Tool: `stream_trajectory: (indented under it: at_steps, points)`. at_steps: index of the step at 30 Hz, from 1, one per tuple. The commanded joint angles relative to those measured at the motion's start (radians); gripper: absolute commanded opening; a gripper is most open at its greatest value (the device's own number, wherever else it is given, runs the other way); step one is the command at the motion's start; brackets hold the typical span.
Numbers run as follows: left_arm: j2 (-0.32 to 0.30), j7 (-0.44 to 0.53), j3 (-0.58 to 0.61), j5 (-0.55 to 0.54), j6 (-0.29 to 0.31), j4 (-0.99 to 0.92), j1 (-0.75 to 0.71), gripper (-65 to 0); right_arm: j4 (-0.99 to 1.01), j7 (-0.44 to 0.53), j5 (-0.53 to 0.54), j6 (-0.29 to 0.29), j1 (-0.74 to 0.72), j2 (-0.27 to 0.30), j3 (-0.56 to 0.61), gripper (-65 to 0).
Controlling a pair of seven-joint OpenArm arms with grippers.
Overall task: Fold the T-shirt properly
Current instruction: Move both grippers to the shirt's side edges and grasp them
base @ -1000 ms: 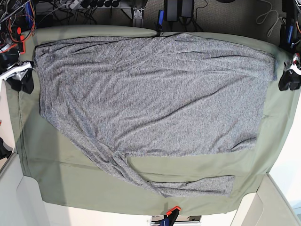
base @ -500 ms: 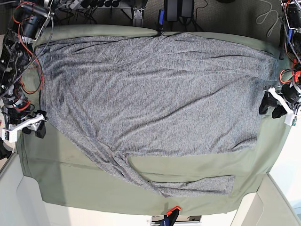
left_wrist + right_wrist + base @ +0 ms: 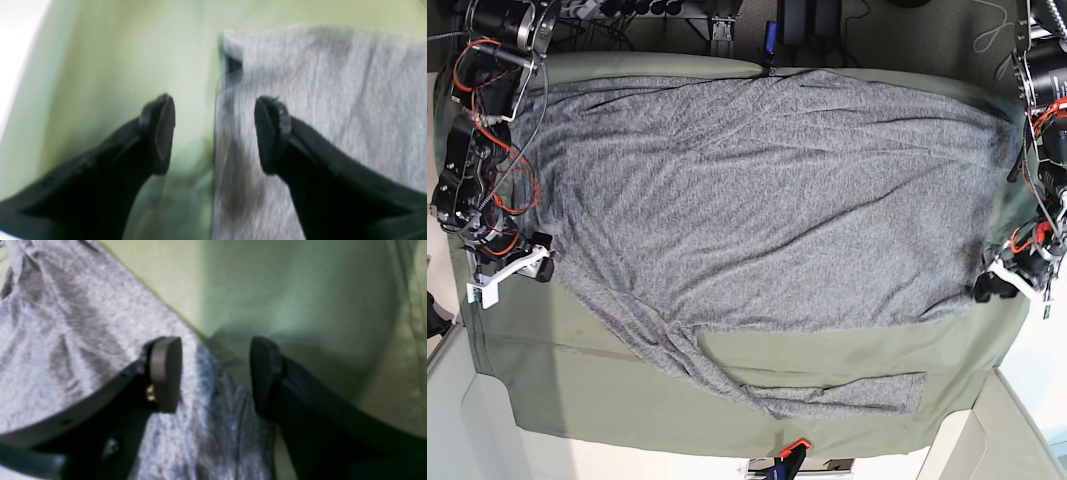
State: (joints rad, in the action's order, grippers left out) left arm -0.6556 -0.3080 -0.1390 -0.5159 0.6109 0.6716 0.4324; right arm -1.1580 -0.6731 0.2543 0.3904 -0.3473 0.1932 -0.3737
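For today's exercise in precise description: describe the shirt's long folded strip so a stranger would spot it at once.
Start at the olive-green table cloth, then the large heather-grey knit T-shirt spread across it. Along the shirt's near edge a narrow grey strip runs out alone, parted from the shirt's body by a band of bare green.

One T-shirt (image 3: 757, 190), grey. One green cloth (image 3: 827, 345) over desk. Two arms, two claws: left claw (image 3: 213, 133), right claw (image 3: 215, 373).
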Motion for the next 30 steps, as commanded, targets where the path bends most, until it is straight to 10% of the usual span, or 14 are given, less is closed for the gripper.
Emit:
stream_trajectory:
  at_steps: [1,15,20,30]
  points:
    - [-0.024,0.032,0.017,-0.008,-0.002,-0.033,0.054,-25.0,-0.016,0.017,0.007,-0.001,-0.018,0.011,-0.003,-32.4]
    - [0.05,0.127,0.102,0.043,-0.003,-0.177,0.138,-25.0,-0.016,0.01,0.042,-0.001,0.008,0.011,-0.003,-32.4]
    - [0.074,0.175,0.102,0.133,-0.121,-0.177,0.136,-25.1,-0.016,0.01,0.069,-0.001,0.007,0.011,-0.003,-32.4]
    - [0.083,0.158,0.102,0.154,-0.15,-0.177,0.134,-25.1,-0.016,0.01,0.071,-0.001,0.007,0.011,-0.003,-32.4]
